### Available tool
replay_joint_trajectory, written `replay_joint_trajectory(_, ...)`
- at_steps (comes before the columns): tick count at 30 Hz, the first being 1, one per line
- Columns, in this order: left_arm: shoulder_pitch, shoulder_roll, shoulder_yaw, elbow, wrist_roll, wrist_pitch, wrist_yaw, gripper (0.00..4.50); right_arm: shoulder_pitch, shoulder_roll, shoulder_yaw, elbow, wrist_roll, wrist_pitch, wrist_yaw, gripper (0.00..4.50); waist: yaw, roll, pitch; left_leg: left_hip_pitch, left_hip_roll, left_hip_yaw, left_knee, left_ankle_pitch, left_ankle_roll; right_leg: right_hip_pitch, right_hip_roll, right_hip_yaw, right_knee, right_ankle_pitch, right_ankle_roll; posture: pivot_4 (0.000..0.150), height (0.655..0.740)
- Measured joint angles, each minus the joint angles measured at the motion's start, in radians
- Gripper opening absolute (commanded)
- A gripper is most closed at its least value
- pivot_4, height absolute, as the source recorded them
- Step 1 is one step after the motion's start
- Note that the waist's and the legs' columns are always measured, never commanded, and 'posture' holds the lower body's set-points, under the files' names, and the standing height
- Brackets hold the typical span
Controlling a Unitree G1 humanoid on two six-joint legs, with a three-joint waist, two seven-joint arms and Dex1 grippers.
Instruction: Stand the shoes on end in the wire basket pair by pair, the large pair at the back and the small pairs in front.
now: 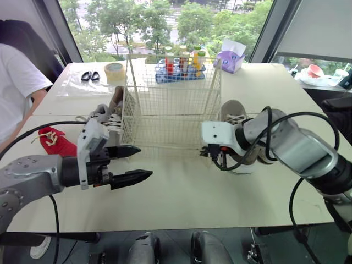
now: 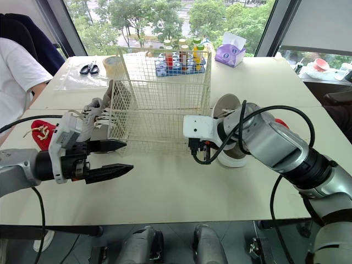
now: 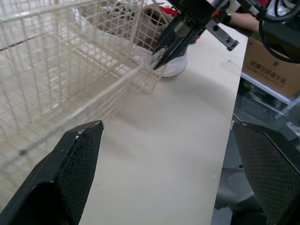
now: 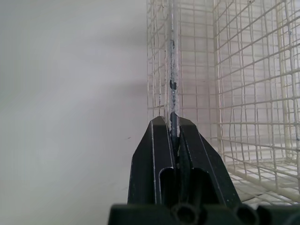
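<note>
White wire makes up the wire basket [image 1: 171,104], which sits in the middle of the left eye view on the pale table [image 1: 181,192] with nothing in it. One big grey shoe [image 1: 110,113] lies just beside its left wall. A second big shoe [image 1: 234,110] lies to the right, partly behind the robot's arm. A small red shoe [image 1: 56,142] rests near the left edge. The left gripper [image 1: 144,161] hovers at the lower left with its fingers spread and nothing between them. The right gripper [image 1: 209,149] touches the basket's front right corner. The right eye view shows the same things, and no shoe is in the basket yet. In the left wrist view the two black fingers [image 3: 75,159] stand far apart at the bottom corners. At the top, the other gripper nips the basket's corner wire, with a white shoe sole just behind it. In the right wrist view the fingers [image 4: 157,154] are pressed together on that one upright wire in the middle of the frame. I think the robot is holding the basket steady or sliding it into place. To do that well, it should grip firmly and move slowly. The bottom should stay flat so the light basket does not tip. Then the open gripper can fetch a big shoe for the back.
</note>
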Motion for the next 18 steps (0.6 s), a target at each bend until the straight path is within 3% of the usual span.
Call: replay_joint_trajectory(18, -0.031, -0.010, -0.028, 0.001, 0.012, 0.007, 0.006, 4.50, -0.035, 0.056, -0.006, 0.295, -0.148, -0.310, 0.073, 0.01, 0.002, 0.000, 0.000, 0.000, 0.000, -0.001, 0.000, 0.003, -0.004, 0.002, 0.000, 0.000, 0.000, 0.000, 0.000, 0.150, 0.7400)
